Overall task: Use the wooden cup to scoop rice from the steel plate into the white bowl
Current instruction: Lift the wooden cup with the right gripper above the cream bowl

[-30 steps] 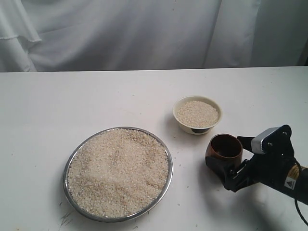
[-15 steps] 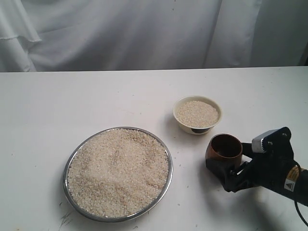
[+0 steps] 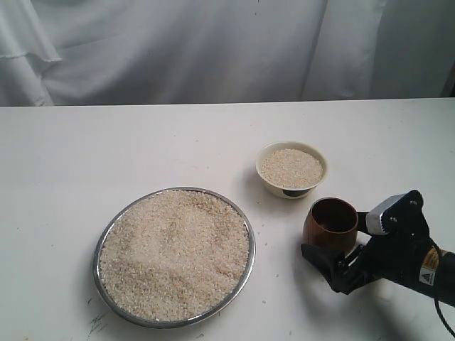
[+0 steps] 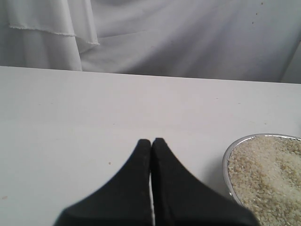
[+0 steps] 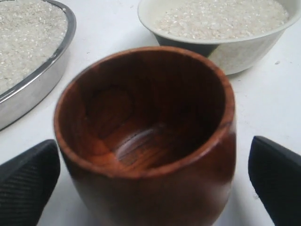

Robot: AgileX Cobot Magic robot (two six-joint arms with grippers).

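Observation:
The wooden cup [image 3: 333,224] stands upright and empty on the table, just in front of the white bowl [image 3: 274,186], which is full of rice. My right gripper [image 3: 334,234] is open, one finger [image 5: 28,186] on each side of the cup [image 5: 146,132], with a gap to the wood on both sides. The steel plate [image 3: 249,238] lies at the front left, heaped with rice [image 3: 174,252]. My left gripper [image 4: 151,141] is shut and empty over bare table beside the plate's rim [image 4: 226,162]. It is out of the exterior view.
White cloth [image 3: 213,50] hangs behind the table's far edge. The bowl [image 5: 244,54] and the plate [image 5: 42,77] lie just beyond the cup in the right wrist view. The right arm's body [image 3: 412,256] sits at the front right corner.
The right gripper has sunk and drawn back a little toward the front edge. The cup stays where it was. The left gripper's earlier state is not shown.

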